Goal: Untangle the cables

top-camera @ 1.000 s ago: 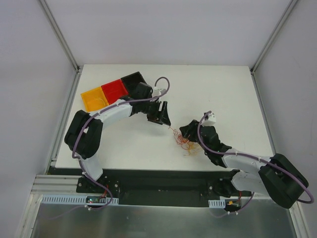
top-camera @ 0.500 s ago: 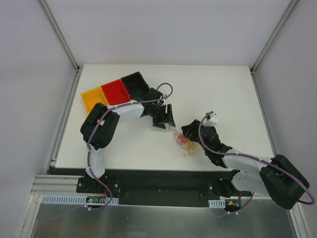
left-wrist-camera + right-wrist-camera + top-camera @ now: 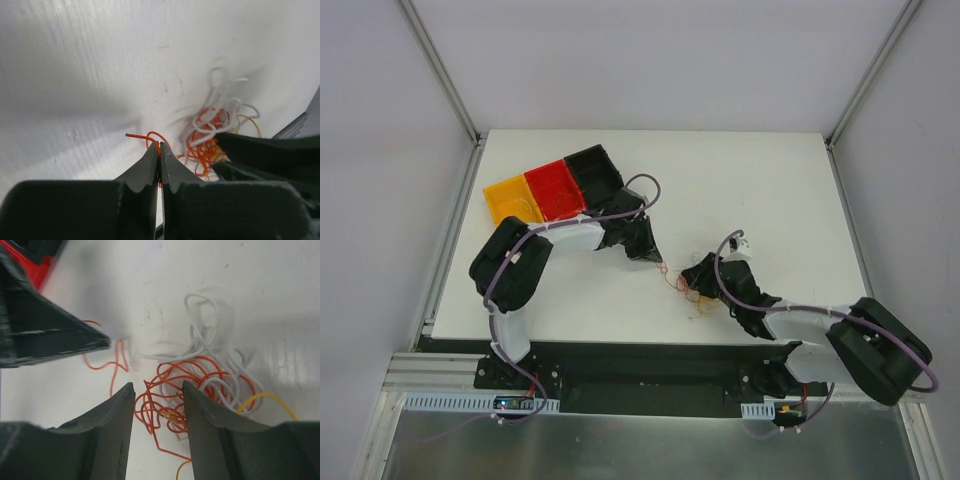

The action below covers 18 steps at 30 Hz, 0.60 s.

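The cables point(image 3: 693, 293) are a small tangle of thin orange, white and yellow wires on the white table, also visible in the left wrist view point(image 3: 212, 131) and the right wrist view point(image 3: 200, 377). My left gripper point(image 3: 659, 259) point(image 3: 160, 145) is shut, its tips pinching one orange strand that curls out of the tangle's left side. My right gripper point(image 3: 693, 277) point(image 3: 158, 386) is open and sits low over the tangle. Orange loops lie between its fingers without being clamped. The two grippers are close together, tips nearly facing.
A three-part tray stands at the back left, with an orange bin point(image 3: 506, 201), a red bin point(image 3: 551, 186) and a black bin point(image 3: 591, 167). The left arm's forearm lies just in front of it. The near table edge point(image 3: 620, 340) runs below the tangle.
My left gripper moved down to the tangle's edge and shut on an orange strand. My right gripper lowered over the tangle and its jaws narrowed a little.
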Tool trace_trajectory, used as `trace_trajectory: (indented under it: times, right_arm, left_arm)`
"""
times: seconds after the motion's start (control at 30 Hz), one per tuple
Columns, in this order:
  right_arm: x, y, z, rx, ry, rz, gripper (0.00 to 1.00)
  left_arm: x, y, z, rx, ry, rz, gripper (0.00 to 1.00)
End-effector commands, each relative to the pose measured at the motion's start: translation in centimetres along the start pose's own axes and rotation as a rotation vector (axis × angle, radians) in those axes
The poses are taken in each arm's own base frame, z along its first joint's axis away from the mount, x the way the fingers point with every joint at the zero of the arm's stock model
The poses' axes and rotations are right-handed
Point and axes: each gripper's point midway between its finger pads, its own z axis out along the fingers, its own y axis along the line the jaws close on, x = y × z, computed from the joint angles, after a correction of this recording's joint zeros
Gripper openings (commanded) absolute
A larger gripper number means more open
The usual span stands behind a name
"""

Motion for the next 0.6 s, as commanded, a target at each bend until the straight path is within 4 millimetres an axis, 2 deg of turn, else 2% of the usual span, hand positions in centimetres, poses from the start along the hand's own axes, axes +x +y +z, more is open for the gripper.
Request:
trace_trajectory:
  times: [0.0, 0.13, 0.23, 0.33, 0.43, 0.57]
  right_arm:
    - [1.5, 3.0, 1.5, -0.088, 0.093, 0.071, 0.45]
    - [2.8, 2.3, 2.8, -0.044, 0.134, 0.108, 0.45]
    - [2.4, 0.6, 2.8, 0.044, 0.103, 0.124, 0.45]
    - [1.6, -1.0, 2.4, 0.123, 0.049, 0.131, 0.46]
    - [0.8, -1.5, 2.3, 0.154, 0.015, 0.127, 0.47]
    - [-0.1, -1.6, 2.3, 0.178, -0.013, 0.105, 0.47]
  left_arm:
    - [-1.8, -5.0, -5.9, 0.11, -0.183, 0.135, 0.0]
    - [-1.3, -7.2, -10.9, 0.179, -0.278, 0.231, 0.0]
    - [-0.9, -8.4, -15.3, 0.201, -0.359, 0.316, 0.0]
    - [-1.3, -9.3, -21.1, 0.182, -0.518, 0.421, 0.0]
    - [-1.8, -9.7, -28.2, 0.119, -0.703, 0.542, 0.0]
    - [-0.9, -10.9, -37.4, 0.088, -0.878, 0.628, 0.0]
